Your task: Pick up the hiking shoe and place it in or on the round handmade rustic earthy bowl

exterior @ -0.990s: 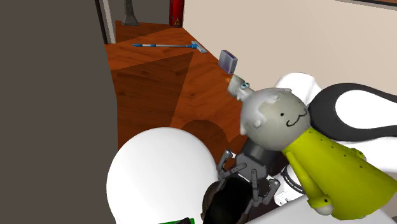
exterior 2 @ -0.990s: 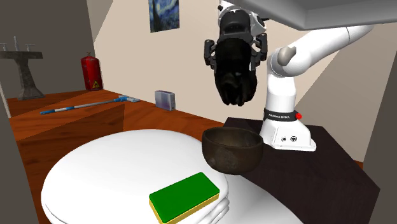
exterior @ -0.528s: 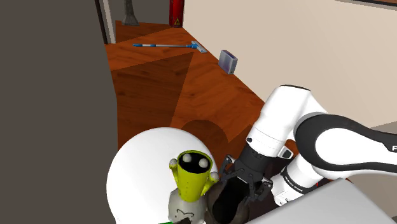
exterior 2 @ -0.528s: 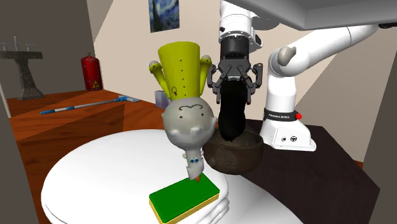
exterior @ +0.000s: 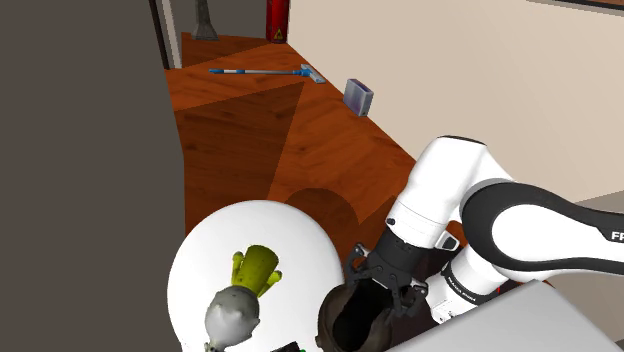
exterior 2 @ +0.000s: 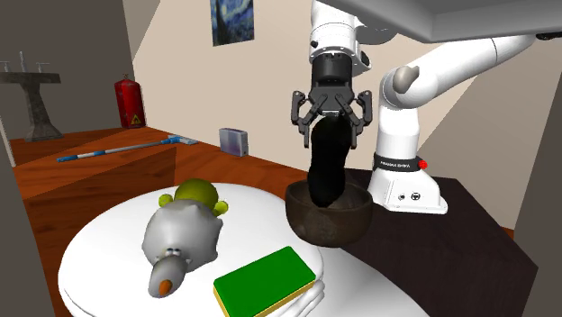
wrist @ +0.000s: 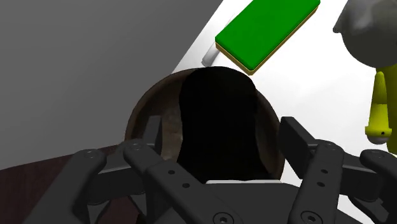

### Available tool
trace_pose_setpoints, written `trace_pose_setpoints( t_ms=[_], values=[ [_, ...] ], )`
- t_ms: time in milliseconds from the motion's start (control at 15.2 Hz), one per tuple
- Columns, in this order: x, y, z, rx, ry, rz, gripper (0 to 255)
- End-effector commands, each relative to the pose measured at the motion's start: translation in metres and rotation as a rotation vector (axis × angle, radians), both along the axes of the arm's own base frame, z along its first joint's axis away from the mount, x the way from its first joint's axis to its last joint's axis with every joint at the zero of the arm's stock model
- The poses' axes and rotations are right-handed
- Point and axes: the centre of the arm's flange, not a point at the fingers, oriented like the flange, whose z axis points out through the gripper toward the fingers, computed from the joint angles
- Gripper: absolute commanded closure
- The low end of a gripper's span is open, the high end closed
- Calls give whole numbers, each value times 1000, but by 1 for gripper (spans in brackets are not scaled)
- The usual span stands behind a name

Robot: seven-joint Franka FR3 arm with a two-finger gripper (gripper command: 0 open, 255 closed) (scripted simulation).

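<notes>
End effector [exterior 2: 330,135]: directly above the bowl, pointing down; fingers spread wide. In the wrist view [wrist: 222,127] a gap shows on each side between the fingers and the shoe, so nothing is clasped.

Hiking shoe [exterior 2: 326,167]: drawn plain black. It stands on end, its lower end inside the bowl and its upper end rising between the open fingers. In the wrist view [wrist: 219,121] it covers the middle of the bowl's opening.

Bowl [exterior 2: 302,214]: round, dark brown, with a rough mottled inner wall [wrist: 164,118]. It sits at the tabletop's edge on the side of the arm's stand [exterior 2: 468,243]; in the shoulder view [exterior: 332,312] it is right beneath the end effector [exterior: 375,290].

Tabletop [exterior 2: 108,234]: round, white [exterior: 210,250].

Doll [exterior 2: 185,236]: grey head, yellow-green body, lying on its side on the tabletop, apart from the bowl [exterior: 240,300].

Green-topped block [exterior 2: 264,281]: flat, yellow-edged, lying on the tabletop near the bowl [wrist: 267,28].

Floor items: red fire extinguisher [exterior 2: 129,104], blue-handled mop [exterior 2: 122,149] and small grey box [exterior 2: 234,140], all well apart from the tabletop.
</notes>
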Motion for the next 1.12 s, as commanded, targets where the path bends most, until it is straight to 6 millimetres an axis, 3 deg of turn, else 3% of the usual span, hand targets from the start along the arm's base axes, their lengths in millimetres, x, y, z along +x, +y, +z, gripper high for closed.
trace_pose_setpoints(
  t_ms=[0, 264, 528, 1056],
  values=[
    [0, 0, 0, 0, 0, 0, 0],
    [0, 0, 0, 0, 0, 0, 0],
    [4, -22, 45, 0, 0, 0, 0],
    [4, -22, 45, 0, 0, 0, 0]
  ],
)
